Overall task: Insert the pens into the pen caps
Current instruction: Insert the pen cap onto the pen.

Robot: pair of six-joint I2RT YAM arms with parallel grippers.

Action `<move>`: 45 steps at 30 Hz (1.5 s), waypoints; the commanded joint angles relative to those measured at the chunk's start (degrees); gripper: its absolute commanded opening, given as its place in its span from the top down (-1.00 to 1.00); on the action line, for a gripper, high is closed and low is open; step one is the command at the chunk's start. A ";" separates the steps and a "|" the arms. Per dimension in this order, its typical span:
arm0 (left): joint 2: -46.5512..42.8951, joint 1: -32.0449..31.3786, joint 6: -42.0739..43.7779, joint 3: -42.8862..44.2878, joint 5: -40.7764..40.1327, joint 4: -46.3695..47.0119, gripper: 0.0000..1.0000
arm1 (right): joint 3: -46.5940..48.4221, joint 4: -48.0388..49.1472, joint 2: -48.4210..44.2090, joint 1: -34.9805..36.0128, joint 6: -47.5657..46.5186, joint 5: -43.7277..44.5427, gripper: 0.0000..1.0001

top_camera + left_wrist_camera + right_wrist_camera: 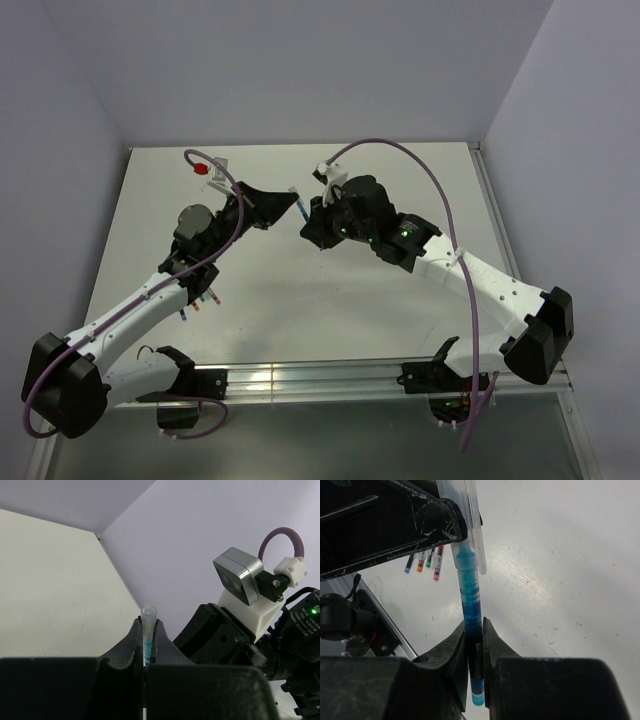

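The top view shows both arms at once. The left gripper [291, 205] and right gripper [312, 226] meet tip to tip near the middle of the table [400, 300], and the spare pens [200, 300] lie at about 8 o'clock from them, beside the left arm. From up there we cannot make out what the fingers carry.

The wrist views settle that. In the left wrist view the left gripper [148, 642] is nearly closed on a clear cap [148, 615], which stands up between the fingertips with blue showing inside it. In the right wrist view the right gripper [475, 647] is closed to a narrow gap around the blue pen [471, 605]. The pen runs from 6 o'clock up towards 12 o'clock, and its upper end sits inside the mouth of the clear cap [472, 525].

The pen has a translucent blue barrel with a teal collar where it enters the cap. Four spare pens [424, 562] lie side by side at 10 o'clock, with blue, orange, green and red ends.
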 commanded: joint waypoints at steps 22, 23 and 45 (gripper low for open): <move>0.30 -9.37 1.96 1.95 2.81 -13.29 0.99 | 12.64 7.82 3.48 -2.54 -0.24 17.10 1.00; 0.30 -9.54 1.96 2.03 2.63 -13.99 0.99 | 12.81 7.73 3.75 -2.54 -0.41 17.28 1.00; -3.83 -10.86 8.02 3.53 10.79 -14.62 0.99 | 11.85 9.40 -0.29 -5.88 2.31 -4.68 1.00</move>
